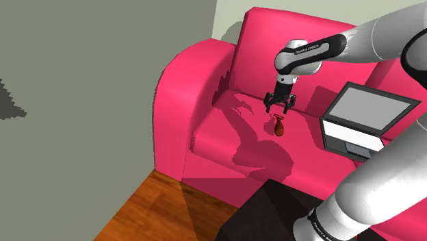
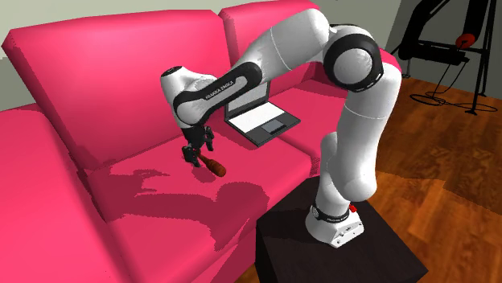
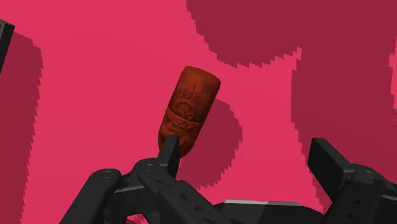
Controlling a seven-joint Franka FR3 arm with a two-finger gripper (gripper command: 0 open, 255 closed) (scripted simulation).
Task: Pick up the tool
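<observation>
The tool (image 1: 278,127), a short piece with a reddish-brown, patterned handle (its narrow end is hidden behind a finger in the wrist view, so I cannot tell what kind of tool it is), lies on the seat cushion of a bright pink sofa (image 1: 205,75). The black gripper (image 1: 280,108) hangs close over it with its two fingers spread wide and nothing clasped between them. In the shoulder view the tool sits at about 6 o'clock from the gripper; in the second exterior view it shows at about 4 o'clock from the gripper (image 2: 198,157). From the wrist camera the handle (image 3: 189,111) reaches away from one fingertip (image 3: 170,149) and lies outside the gap of the gripper (image 3: 247,153). An open laptop (image 1: 363,116) rests on the same sofa, at 3 o'clock from the gripper in the shoulder view and well apart from the tool. The arm rises from a dark stand (image 2: 322,257) on a wooden floor (image 1: 157,212).
</observation>
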